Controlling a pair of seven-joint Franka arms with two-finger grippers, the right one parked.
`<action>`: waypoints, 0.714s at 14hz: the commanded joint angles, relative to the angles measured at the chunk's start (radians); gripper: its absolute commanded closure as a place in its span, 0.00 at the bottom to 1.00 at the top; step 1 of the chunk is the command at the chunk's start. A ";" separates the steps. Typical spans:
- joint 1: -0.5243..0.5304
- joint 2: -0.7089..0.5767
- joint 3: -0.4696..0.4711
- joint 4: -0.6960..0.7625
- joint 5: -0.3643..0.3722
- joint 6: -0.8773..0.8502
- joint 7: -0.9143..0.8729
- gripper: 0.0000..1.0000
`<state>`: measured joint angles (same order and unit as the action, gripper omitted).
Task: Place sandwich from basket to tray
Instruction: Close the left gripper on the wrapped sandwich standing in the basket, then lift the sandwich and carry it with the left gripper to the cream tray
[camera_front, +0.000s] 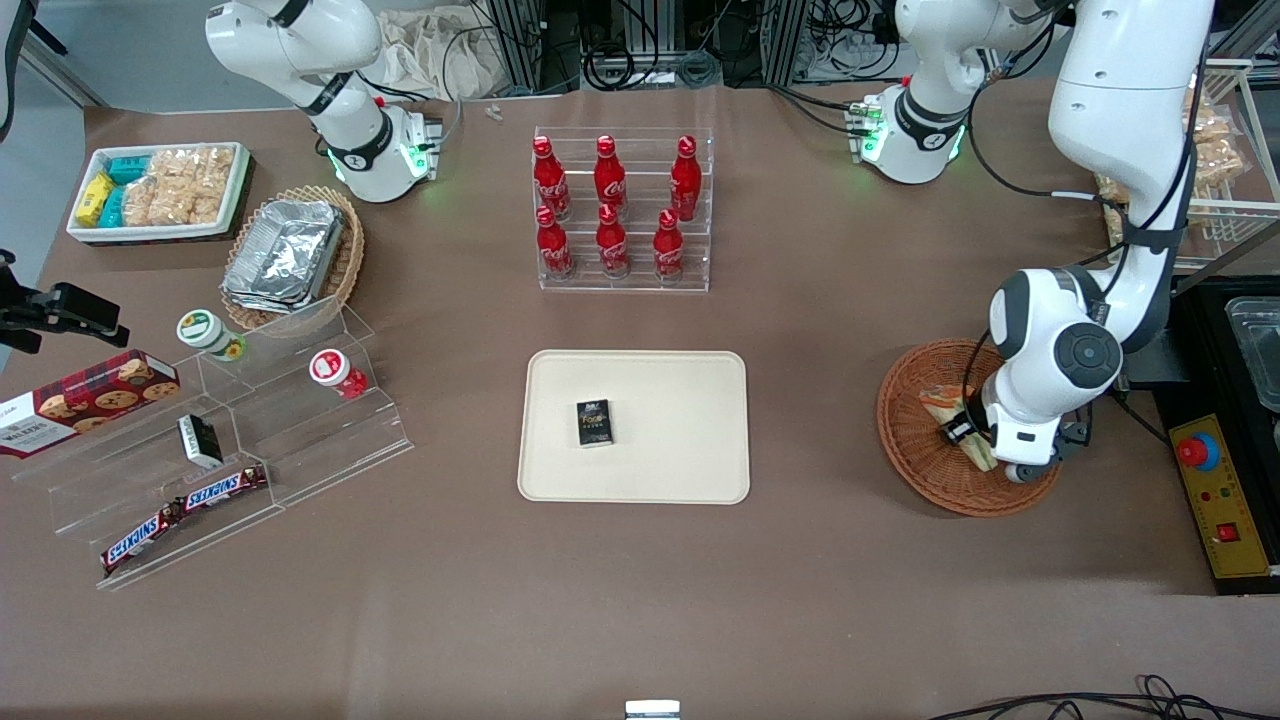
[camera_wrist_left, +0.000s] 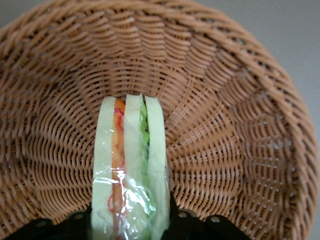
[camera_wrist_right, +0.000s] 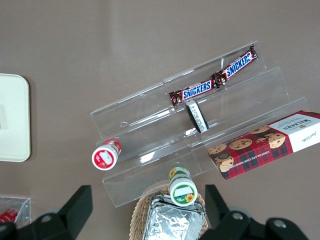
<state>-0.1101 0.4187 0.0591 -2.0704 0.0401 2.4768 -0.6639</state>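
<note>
Left wrist view shows the sandwich (camera_wrist_left: 129, 170) standing on edge inside the basket (camera_wrist_left: 240, 150), its bread and filling layers facing the camera and its wrapped end reaching down between the dark fingers (camera_wrist_left: 80, 222). One finger sits on each outer bread face, and the fingers are still closing on the sandwich. Whether the sandwich is lifted clear of the wicker floor cannot be told.

Front view places the gripper (camera_front: 975, 440) low over the basket (camera_front: 915, 440) at the right of the frame, toward the working arm's end of the desk (camera_front: 640, 600). The sandwich (camera_front: 945, 405) shows as a pale wedge partly hidden by the wrist housing. The left arm descends from the upper right corner of the frame, bends at the elbow above the basket, and points its wrist down into the basket.

The tray (camera_front: 680, 470) lies flat at the centre of the frame, well apart from the basket. A small dark box (camera_front: 594, 422) rests on the tray.
</note>
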 joint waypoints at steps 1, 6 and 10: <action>-0.008 -0.134 -0.002 0.038 -0.002 -0.161 -0.013 1.00; -0.026 -0.169 -0.186 0.353 -0.017 -0.603 -0.003 1.00; -0.040 -0.074 -0.418 0.387 0.000 -0.555 -0.003 1.00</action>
<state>-0.1427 0.2436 -0.2837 -1.7349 0.0349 1.8943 -0.6718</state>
